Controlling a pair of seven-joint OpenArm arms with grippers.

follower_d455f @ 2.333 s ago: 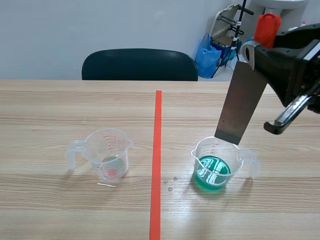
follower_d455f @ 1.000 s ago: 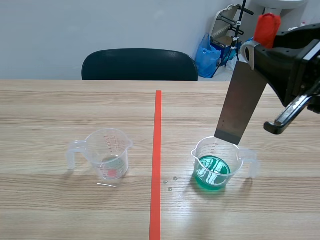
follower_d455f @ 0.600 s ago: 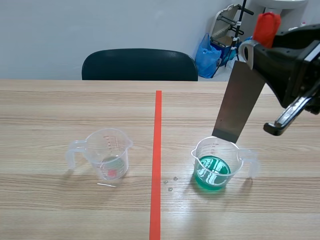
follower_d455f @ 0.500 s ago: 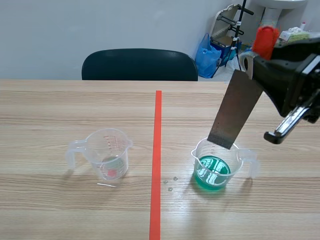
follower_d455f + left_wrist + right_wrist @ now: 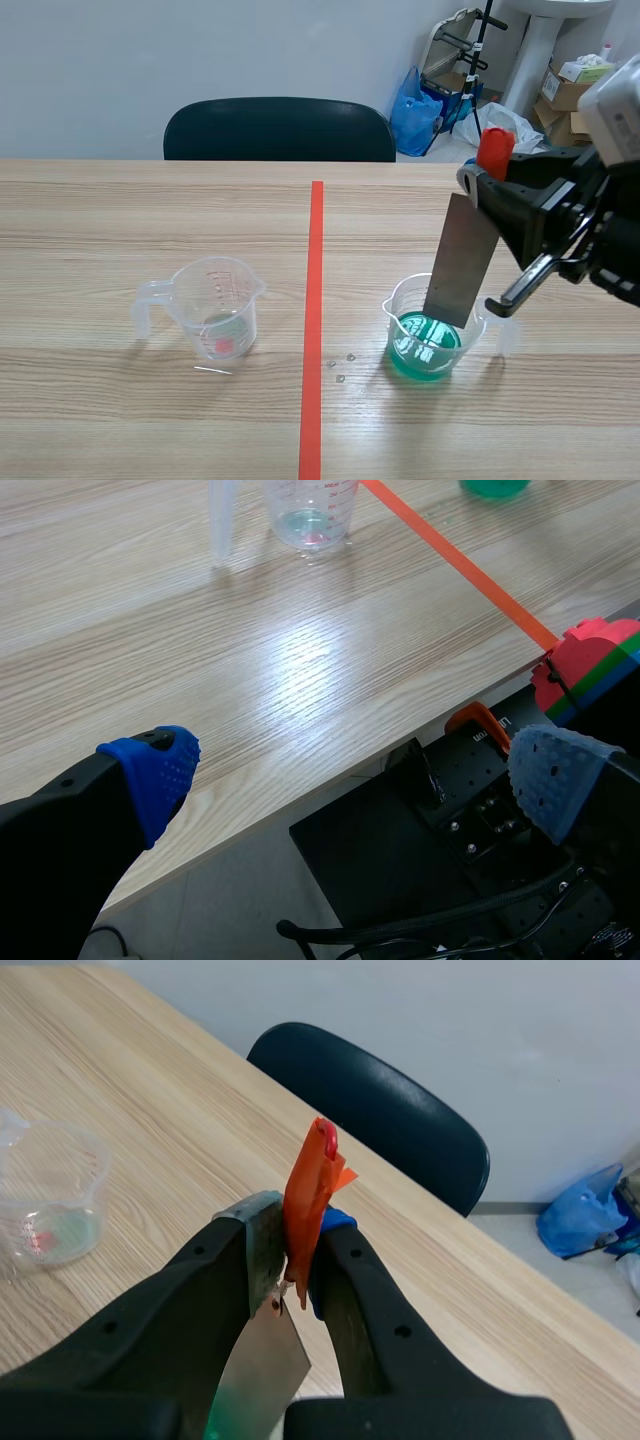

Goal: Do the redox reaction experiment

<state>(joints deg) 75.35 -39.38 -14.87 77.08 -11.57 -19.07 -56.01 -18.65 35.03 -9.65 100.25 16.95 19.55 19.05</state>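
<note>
The left gripper [image 5: 355, 780] hangs off the near edge of the table [image 5: 100, 420], fingers spread wide with nothing between them. Ahead of it, on the table's left half, stands the clear beaker [image 5: 215, 305], with a faint reddish trace at its bottom. Just right of the tape line [image 5: 314, 300] sits the green beaker [image 5: 420, 345]. The metal strip [image 5: 462, 262] hangs steeply from the right gripper [image 5: 292, 1250], which is clamped on its upper end beside an orange tag [image 5: 315, 1175]. The strip leans slightly, its lower end inside the green beaker's rim. Whether the tip touches the liquid is unclear, and the right wrist view cuts off the strip's lower part. The right arm is nearer by far.
</note>
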